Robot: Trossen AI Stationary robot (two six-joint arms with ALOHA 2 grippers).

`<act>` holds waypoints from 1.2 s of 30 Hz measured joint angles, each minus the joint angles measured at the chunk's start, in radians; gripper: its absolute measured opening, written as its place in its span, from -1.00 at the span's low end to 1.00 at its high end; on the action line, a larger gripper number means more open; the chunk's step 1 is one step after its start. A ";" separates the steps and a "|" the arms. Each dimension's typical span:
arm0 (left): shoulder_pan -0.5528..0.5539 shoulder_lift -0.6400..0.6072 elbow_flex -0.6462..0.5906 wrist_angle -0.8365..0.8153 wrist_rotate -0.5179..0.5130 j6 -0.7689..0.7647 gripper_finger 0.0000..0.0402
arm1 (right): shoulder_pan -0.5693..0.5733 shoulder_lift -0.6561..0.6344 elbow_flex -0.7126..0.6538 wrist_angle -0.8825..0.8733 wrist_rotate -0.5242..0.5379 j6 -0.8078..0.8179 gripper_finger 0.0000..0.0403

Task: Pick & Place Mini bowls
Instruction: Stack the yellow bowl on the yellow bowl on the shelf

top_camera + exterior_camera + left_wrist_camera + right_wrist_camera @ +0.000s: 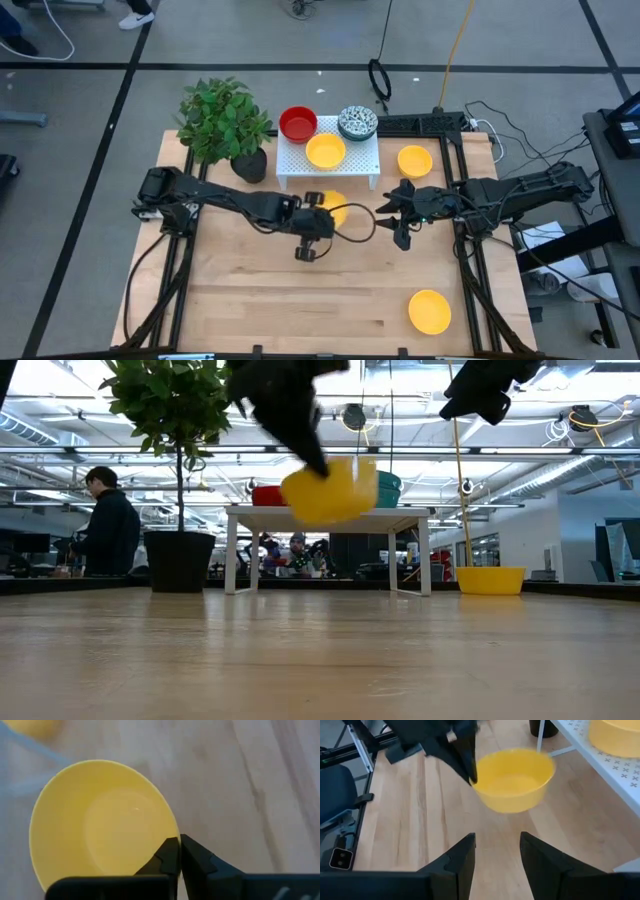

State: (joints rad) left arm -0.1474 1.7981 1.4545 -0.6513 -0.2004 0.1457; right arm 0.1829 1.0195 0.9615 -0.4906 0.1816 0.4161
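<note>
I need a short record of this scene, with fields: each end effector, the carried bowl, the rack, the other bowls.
left end effector: shut on yellow bowl's rim
carried yellow bowl: lifted off the table
right end effector: open, holds nothing, facing the carried bowl
white rack: holds red bowl, patterned bowl, yellow bowl
table: two more yellow bowls

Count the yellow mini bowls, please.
4: one on the white rack, one beside it, one at the table's near edge, one in the left end effector.
</note>
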 joint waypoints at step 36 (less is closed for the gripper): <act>0.352 0.000 0.257 -0.158 -0.062 0.055 -0.84 | -0.196 -0.011 0.000 -0.294 0.005 0.009 -0.30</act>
State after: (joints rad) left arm 0.2043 1.7981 1.7115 -0.8097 -0.2626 0.2005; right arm -0.0129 1.0084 0.9615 -0.7848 0.1867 0.4247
